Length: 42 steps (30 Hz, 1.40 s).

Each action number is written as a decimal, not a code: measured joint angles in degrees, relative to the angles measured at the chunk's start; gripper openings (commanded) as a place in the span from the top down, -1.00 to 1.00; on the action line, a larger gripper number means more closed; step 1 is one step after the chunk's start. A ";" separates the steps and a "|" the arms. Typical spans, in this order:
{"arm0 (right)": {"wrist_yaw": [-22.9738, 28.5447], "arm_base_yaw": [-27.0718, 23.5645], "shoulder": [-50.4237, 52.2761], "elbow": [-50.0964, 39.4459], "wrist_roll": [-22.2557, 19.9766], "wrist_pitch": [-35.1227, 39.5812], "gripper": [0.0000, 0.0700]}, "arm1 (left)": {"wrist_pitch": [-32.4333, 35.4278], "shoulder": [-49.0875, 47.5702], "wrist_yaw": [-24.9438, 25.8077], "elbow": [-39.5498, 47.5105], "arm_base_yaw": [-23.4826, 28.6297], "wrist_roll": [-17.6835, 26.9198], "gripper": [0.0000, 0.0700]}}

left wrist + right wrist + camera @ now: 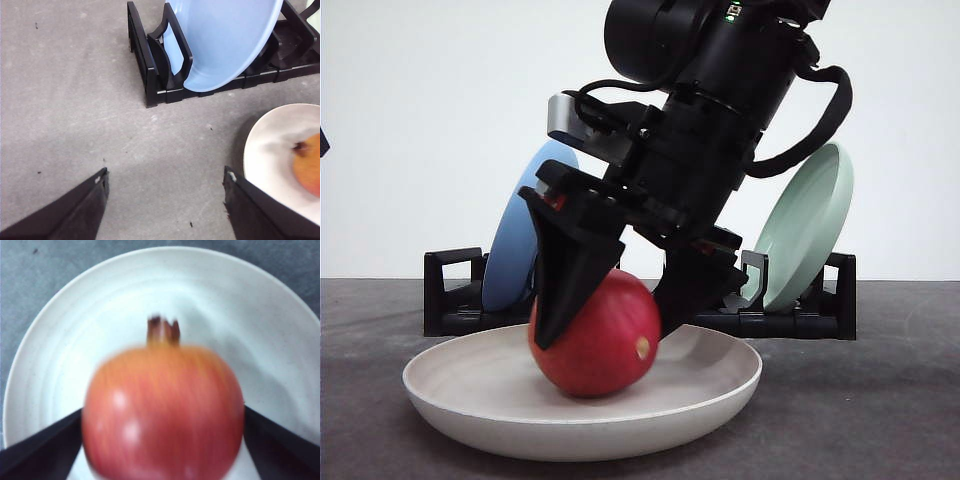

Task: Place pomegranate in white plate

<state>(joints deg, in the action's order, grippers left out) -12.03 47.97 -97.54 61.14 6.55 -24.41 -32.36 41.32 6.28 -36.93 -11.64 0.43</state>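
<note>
The glossy red pomegranate rests on the floor of the white plate at the front of the table. My right gripper comes down on it from above, its two black fingers pressed against opposite sides, shut on the fruit. In the right wrist view the pomegranate sits between the fingers of the right gripper, stem nub pointing away, over the white plate. My left gripper hangs open over bare table, to the side of the white plate and the pomegranate.
Behind the white plate stands a black rack holding a blue plate on its left end and a pale green plate on its right end, both leaning upright. The blue plate and rack lie ahead of the left gripper.
</note>
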 measured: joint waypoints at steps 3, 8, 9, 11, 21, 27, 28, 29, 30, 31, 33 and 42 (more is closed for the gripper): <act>-0.70 -0.20 0.35 1.60 -0.37 -3.03 -0.84 | 0.00 0.00 0.00 0.00 0.00 0.02 -0.24; -1.31 -1.71 6.32 1.44 -2.15 -2.03 -0.77 | 0.00 0.00 0.00 0.00 0.00 0.02 -0.24; -1.31 -2.12 7.86 0.98 -2.30 -0.28 -0.77 | 0.00 0.00 0.00 0.00 0.00 0.02 -0.24; -1.29 -3.65 12.40 -1.55 -2.43 5.02 -0.76 | 0.00 0.00 0.00 0.00 0.00 0.02 -0.24; -1.49 -12.46 30.65 -17.66 -2.73 11.66 -0.76 | 0.00 0.00 0.00 0.00 0.00 0.02 -0.24; -1.49 -18.73 40.67 -25.28 -2.40 11.94 -0.75 | 0.00 0.00 0.00 0.00 0.00 0.02 -0.24; -1.49 -20.10 41.98 -26.68 -2.11 11.78 -0.75 | 0.00 0.00 0.00 0.00 0.00 -0.01 -0.24; -1.49 -21.42 43.09 -27.85 -1.81 11.62 -0.75 | 0.00 0.00 0.00 0.00 0.00 -0.11 -0.24; -1.49 -22.70 44.01 -28.81 -1.51 11.48 -0.75 | 0.00 0.00 0.00 0.00 0.00 -0.28 -0.24; -1.49 -23.88 44.78 -29.57 -1.08 11.39 -0.75 | 0.00 0.00 0.00 0.00 0.00 -0.67 -0.24; -1.42 -26.26 45.92 -30.88 -0.04 11.42 -0.75 | 0.00 0.00 0.00 0.00 0.00 -1.60 -0.24; 0.31 -29.83 45.75 -32.06 2.60 11.42 -0.02 | -0.04 0.00 0.00 0.00 0.00 -2.84 0.10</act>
<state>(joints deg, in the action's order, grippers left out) -11.73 18.13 -51.79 29.08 9.15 -12.99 -32.40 41.32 6.28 -36.93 -11.64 -2.42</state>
